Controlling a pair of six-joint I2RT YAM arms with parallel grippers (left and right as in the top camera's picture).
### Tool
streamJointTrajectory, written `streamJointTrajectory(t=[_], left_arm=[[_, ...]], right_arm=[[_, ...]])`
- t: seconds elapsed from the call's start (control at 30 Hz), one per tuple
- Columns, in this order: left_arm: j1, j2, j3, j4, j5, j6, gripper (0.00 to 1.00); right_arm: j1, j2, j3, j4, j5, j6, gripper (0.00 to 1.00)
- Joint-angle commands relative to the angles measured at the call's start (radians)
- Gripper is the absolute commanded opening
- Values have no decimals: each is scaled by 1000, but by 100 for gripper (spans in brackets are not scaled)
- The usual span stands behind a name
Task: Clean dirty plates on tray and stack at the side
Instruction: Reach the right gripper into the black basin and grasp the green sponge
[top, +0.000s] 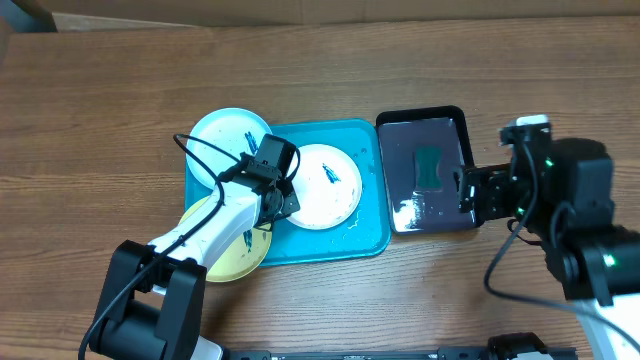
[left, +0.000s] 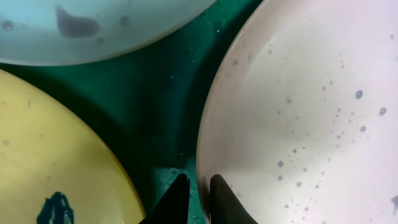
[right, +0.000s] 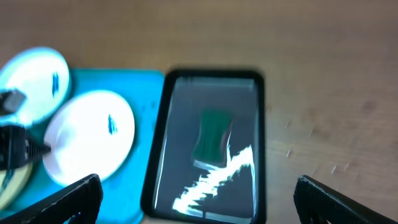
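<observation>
Left tool (left: 199, 180) clenched on white plate (left: 298, 112) rim, on turquoise tray (left: 168, 93); right tool (right: 198, 190) released beside black tray (right: 214, 73).

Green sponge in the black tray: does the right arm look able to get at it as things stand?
Probably yes. The right gripper is open and faces the sponge, which lies uncovered in the black tray. Nothing stands between them; the left gripper is away at the white plate.

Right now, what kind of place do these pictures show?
Probably a robot test bench, not a real kitchen: a wooden table, smeared plates on a turquoise tray, and a sponge in a black tray.
</observation>
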Motion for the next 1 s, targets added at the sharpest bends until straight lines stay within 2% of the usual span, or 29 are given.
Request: streamJointTrajectory(t=[0.0,0.2,0.33,0.43,0.53,0.7,0.83,0.97], left_arm=[[0,8,-15,13,-20,-30,13],[0,8,-15,15,-16,-30,9],[0,8,-15,17,0,-22,5],[0,8,-15,29,43,16,4],[0,8,-15,38,62,35,4],[1,8,-15,46,60,35,7],[1,8,-15,74,59,35,19],[1,8,-13,93,61,50,22]], right_arm=[[-3,52,22,-2,-29,3,100],[-3,147,22,-6,-82,4,100],[-2,219,23,4,-82,4,84],[-2,267,35,-1,-81,13,78],[-2,323,75,-28,-81,57,76],[0,404,102,-35,-75,61,74],[0,482,101,-22,-26,84,72],[0,570,101,11,-5,84,72]])
